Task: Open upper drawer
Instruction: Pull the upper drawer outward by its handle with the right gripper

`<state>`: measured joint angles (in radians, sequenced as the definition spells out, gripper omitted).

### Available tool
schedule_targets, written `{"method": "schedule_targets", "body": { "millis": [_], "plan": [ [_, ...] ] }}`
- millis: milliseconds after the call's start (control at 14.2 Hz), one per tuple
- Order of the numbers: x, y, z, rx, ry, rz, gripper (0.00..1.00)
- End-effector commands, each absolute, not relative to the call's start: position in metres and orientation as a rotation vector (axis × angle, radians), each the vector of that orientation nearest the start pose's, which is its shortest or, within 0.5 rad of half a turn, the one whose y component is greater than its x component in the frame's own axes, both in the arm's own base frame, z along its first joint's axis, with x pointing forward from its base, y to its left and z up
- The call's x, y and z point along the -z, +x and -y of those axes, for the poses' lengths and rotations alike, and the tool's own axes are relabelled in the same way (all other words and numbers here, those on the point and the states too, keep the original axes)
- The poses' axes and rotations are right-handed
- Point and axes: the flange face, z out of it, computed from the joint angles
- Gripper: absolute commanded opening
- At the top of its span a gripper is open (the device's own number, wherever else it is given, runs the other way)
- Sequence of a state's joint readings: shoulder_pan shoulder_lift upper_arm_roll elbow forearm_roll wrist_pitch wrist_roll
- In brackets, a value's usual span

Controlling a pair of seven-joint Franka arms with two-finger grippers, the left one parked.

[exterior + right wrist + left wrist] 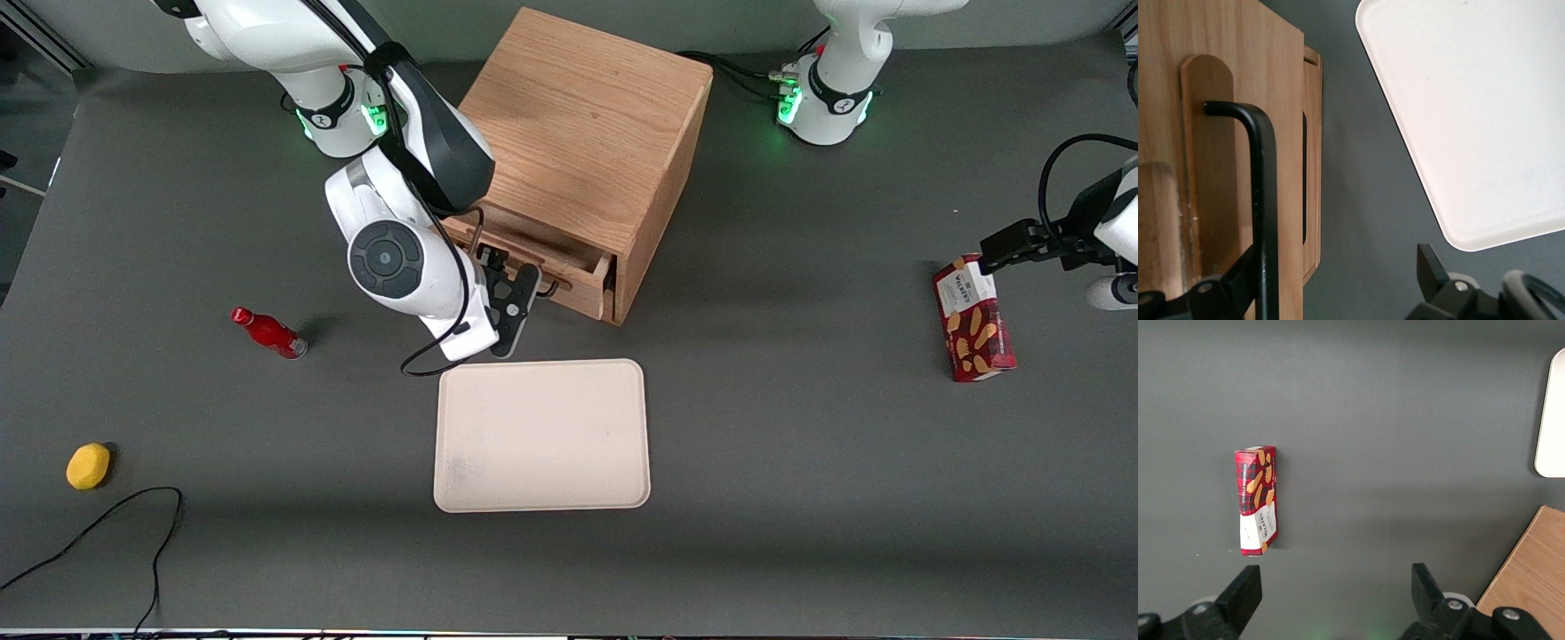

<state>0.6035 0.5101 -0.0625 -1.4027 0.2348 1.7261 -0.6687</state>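
The upper drawer (pixel 542 262) is seen pulled partly out of the wooden cabinet (pixel 587 142), its front edge projecting past the cabinet face; the black handle (pixel 1261 200) lies between the spread fingers of the gripper (pixel 524 298), which are parted and not closed on it; open table separates the cabinet from the cream tray (pixel 542 436), nearer the front camera.

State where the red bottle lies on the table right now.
In the front view the red bottle lies on its side toward the working arm's end, between the yellow lemon and the hand at the upper drawer.
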Motion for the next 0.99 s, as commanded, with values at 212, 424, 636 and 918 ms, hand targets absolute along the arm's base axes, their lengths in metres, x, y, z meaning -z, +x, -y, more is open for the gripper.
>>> {"method": "schedule_targets", "body": {
  "millis": [212,424,636,918],
  "plan": [
    [-0.398,0.585,-0.362,-0.199,-2.440,1.583,1.00],
    [-0.395,0.591,-0.353,-0.202,-2.450,1.557,1.00],
    [-0.391,0.602,-0.342,-0.198,-2.473,1.522,1.00],
    [-0.388,0.626,-0.338,-0.160,-2.505,1.484,1.00]
  ]
}}
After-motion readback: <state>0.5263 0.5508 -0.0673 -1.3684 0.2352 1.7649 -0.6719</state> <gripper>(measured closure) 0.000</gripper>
